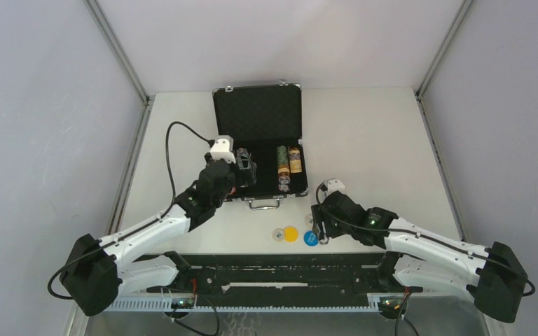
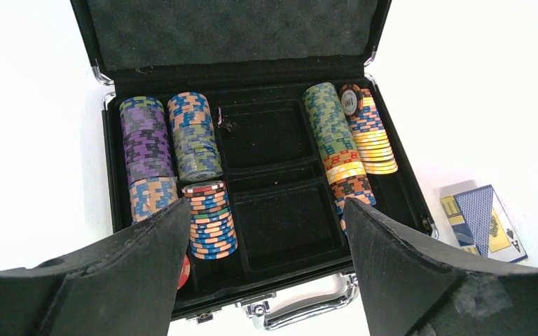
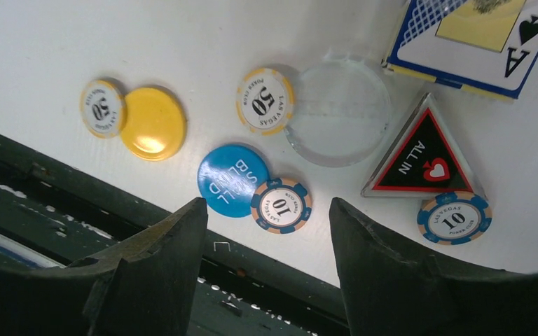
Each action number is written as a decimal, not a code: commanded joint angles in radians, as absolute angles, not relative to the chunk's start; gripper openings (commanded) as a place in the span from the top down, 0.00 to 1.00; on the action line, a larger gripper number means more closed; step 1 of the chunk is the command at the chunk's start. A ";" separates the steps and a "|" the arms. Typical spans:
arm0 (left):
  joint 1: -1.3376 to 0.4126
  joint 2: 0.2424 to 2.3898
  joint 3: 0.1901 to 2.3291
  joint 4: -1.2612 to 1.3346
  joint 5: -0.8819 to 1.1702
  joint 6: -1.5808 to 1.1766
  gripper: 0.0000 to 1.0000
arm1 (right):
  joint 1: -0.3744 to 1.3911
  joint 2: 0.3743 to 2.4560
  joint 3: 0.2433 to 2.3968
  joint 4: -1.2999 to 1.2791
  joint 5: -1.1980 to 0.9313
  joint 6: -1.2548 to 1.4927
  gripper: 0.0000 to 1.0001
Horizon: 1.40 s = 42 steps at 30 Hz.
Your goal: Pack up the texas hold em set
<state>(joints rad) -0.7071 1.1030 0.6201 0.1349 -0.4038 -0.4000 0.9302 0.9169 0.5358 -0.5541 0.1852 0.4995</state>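
Note:
The black briefcase [image 1: 258,115] lies open mid-table, lid up. In the left wrist view its tray [image 2: 280,136] holds rows of poker chips on the left [image 2: 147,150] and right [image 2: 333,133]; both middle pockets are empty. My left gripper [image 2: 266,206] hovers open over the case's near edge, holding nothing. The card deck [image 2: 483,222] lies right of the case. My right gripper [image 3: 267,203] is open above the table's front edge, over a blue button [image 3: 230,179], yellow button [image 3: 153,123], clear round button [image 3: 338,112], red-black triangle token [image 3: 420,155] and loose chips [image 3: 281,205].
The case's metal handle [image 2: 308,308] faces the arms. The black rail [image 1: 273,269] runs along the table's near edge just below the loose buttons. Grey walls and metal posts close in the table on both sides.

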 commanded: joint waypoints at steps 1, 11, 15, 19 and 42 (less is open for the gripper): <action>-0.712 1.081 0.607 0.173 -0.404 -0.374 0.16 | 0.939 0.977 0.571 -0.568 0.172 0.524 0.28; -0.713 1.106 0.618 0.173 -0.374 -0.390 0.16 | 0.942 0.947 0.524 -0.558 0.157 0.599 0.34; -0.712 1.104 0.617 0.169 -0.369 -0.395 0.16 | 0.945 0.976 0.492 -0.529 0.131 0.626 0.34; -0.712 1.105 0.617 0.169 -0.370 -0.397 0.16 | 0.949 0.984 0.469 -0.502 0.125 0.656 0.33; -0.712 1.106 0.618 0.160 -0.361 -0.396 0.17 | 0.954 1.050 0.441 -0.393 0.081 0.661 0.23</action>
